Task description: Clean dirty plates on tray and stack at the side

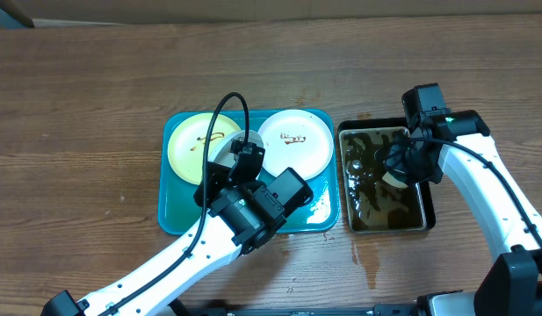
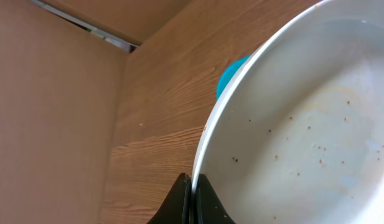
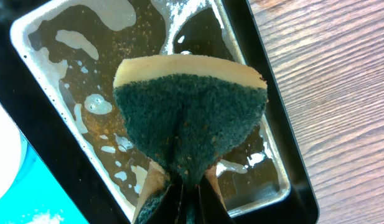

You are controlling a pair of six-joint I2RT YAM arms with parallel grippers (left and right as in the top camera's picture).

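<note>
The teal tray (image 1: 174, 206) holds a pale yellow-green plate (image 1: 191, 145) with brown squiggles on its left. A white plate (image 1: 299, 145) with a small brown mark lies on its right. My left gripper (image 1: 244, 156) is shut on the rim of a second white plate (image 1: 225, 151) and holds it tilted over the tray's middle. In the left wrist view this plate (image 2: 291, 137) is wet with small brown specks, and the fingers (image 2: 193, 186) pinch its edge. My right gripper (image 3: 190, 193) is shut on a green and yellow sponge (image 3: 192, 118) above the pan.
A black pan (image 1: 429, 206) of murky brown water stands right of the tray; the right wrist view shows its foamy water (image 3: 86, 50). Wet spots (image 1: 369, 254) mark the wood in front of the pan. A cardboard wall (image 2: 48, 112) stands at the table's far side.
</note>
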